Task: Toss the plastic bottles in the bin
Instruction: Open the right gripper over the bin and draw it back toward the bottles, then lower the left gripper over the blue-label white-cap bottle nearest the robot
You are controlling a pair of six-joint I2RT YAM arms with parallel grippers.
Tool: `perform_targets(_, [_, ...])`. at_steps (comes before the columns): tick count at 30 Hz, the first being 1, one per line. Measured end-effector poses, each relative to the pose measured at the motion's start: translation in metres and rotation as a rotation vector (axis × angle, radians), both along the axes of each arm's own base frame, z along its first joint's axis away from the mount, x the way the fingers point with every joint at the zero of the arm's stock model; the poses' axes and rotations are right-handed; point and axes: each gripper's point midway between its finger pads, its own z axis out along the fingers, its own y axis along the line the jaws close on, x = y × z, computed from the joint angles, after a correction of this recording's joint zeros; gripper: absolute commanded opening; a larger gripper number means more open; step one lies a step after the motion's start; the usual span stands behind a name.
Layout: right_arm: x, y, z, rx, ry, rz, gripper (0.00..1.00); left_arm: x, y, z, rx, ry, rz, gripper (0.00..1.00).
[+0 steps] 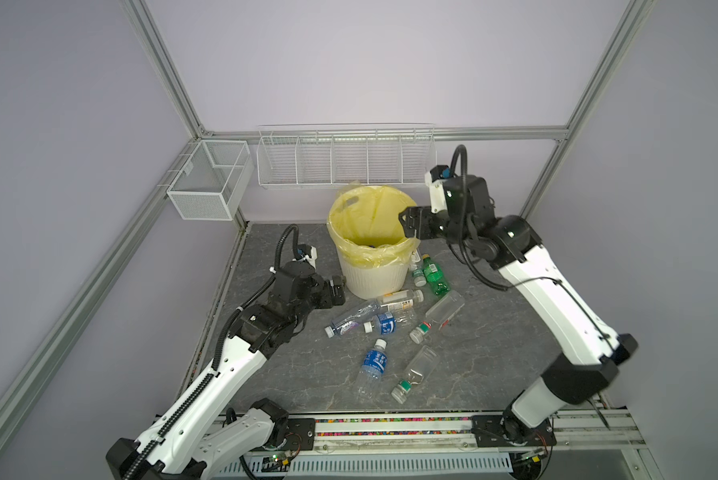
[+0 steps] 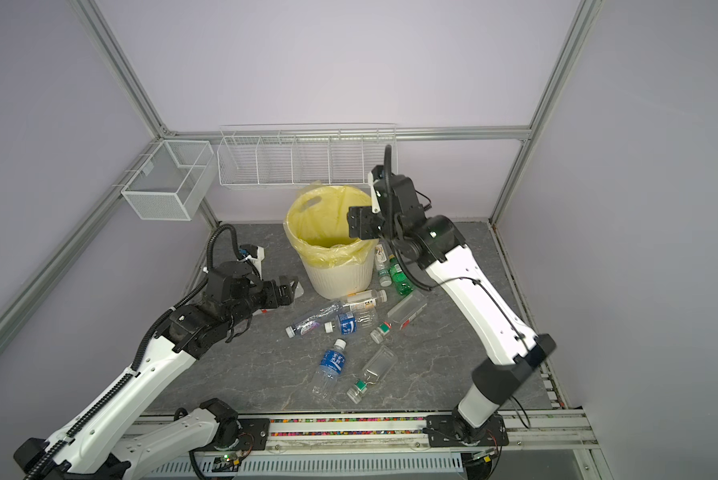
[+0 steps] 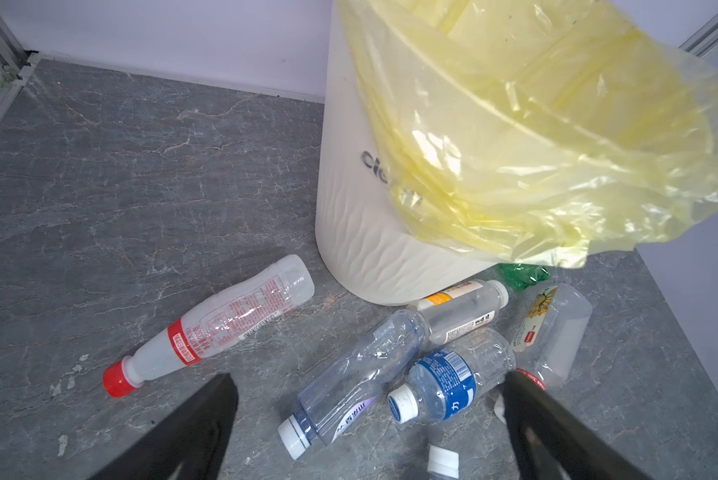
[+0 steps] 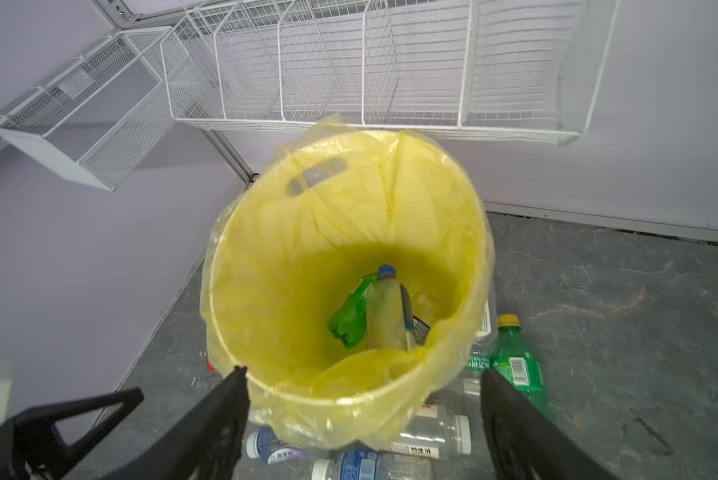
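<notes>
the right gripper (image 4: pixel 363 374) hangs over the rim of the bin (image 1: pixel 374 278), fingers spread wide with nothing between them, and a clear bottle (image 4: pixel 384 316) and a green bottle (image 4: pixel 349 322) lie at the bottom below. the left gripper (image 3: pixel 367 376), also wide open and empty, sits low beside the bin, with a blue-label bottle (image 3: pixel 444 386) on the floor (image 3: pixel 141 166) just ahead of its fingers and a red-cap bottle (image 3: pixel 216 324) farther off.

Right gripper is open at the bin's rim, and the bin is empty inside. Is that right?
Not quite: the bin is not empty. The right wrist view shows a green bottle and a pale blue-capped bottle lying at its bottom. The rest holds: the right gripper is open at the bin's rim.
</notes>
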Motion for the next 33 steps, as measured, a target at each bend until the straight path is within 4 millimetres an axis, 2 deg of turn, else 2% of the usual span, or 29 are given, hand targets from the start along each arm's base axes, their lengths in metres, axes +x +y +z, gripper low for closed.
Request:
perform_targets(4, [-0.057,-0.054,-0.007,0.057,-0.065,-0.033,0.88,-0.002,-0.004,-0.012,-0.011,0.037,-0.01,0.99])
perform_targets(7, [-0.079,-0.084,-0.017,0.084,-0.089,-0.088,0.88,-0.002,-0.008,-0.02,-0.021,0.055,-0.022,0.99])
perform_targets(9, [-0.086,-0.095,-0.034,0.078,-0.067,-0.116,0.88,-0.001,-0.01,-0.026,-0.024,0.068,-0.027,0.99])
perform_targets(16, [-0.099,-0.108,-0.119,-0.005,0.104,-0.164,0.88,-0.001,-0.021,-0.044,-0.037,0.12,-0.059,0.99])
perform_targets(19, [-0.106,-0.114,-0.141,-0.017,0.149,-0.18,0.88,-0.004,-0.024,-0.052,-0.051,0.143,-0.072,0.99])
perform_targets(26, [-0.114,-0.12,-0.161,-0.004,0.186,-0.203,0.88,-0.013,-0.031,-0.064,-0.084,0.195,-0.096,0.99])
perform_targets(33, [-0.115,-0.121,-0.163,0.008,0.195,-0.214,0.88,-0.046,-0.054,-0.09,-0.098,0.277,-0.156,0.99])
